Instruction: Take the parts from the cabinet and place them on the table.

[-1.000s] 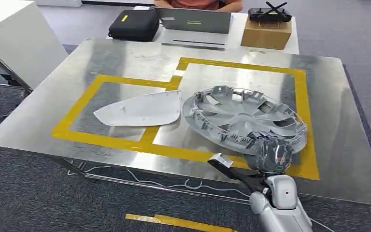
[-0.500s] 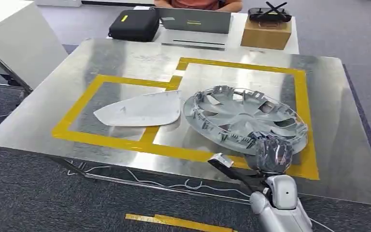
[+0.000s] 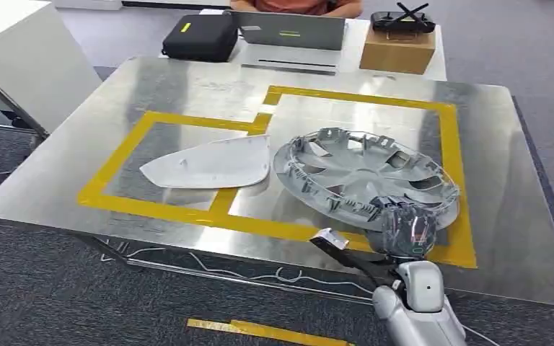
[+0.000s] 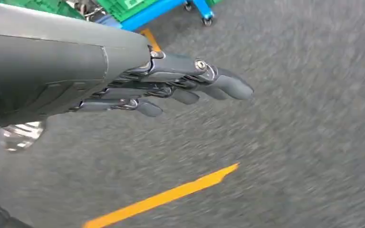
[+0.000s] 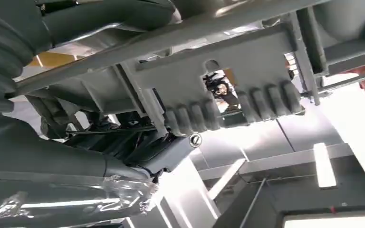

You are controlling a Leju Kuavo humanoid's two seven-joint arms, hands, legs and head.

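Our right hand (image 3: 402, 232) grips the near rim of the hubcap (image 3: 364, 176), which lies on the table (image 3: 505, 180) inside the yellow tape, at about 3 o'clock from the white cover (image 3: 209, 164). Our left hand (image 4: 171, 85) hangs empty over the floor, fingers straight. If we pull back with fingers hooked on the rim, we may drag the hubcap toward 6 o'clock, off the edge.

Behind the table you've got a black case (image 3: 200, 37), a grey laptop (image 3: 293, 37) beside it, and a cardboard box (image 3: 397, 50) with a black controller (image 3: 402, 19) on top. Yellow tape strip (image 3: 267, 331) on the grey carpet (image 3: 58, 295). White panel (image 3: 32, 65) far left.
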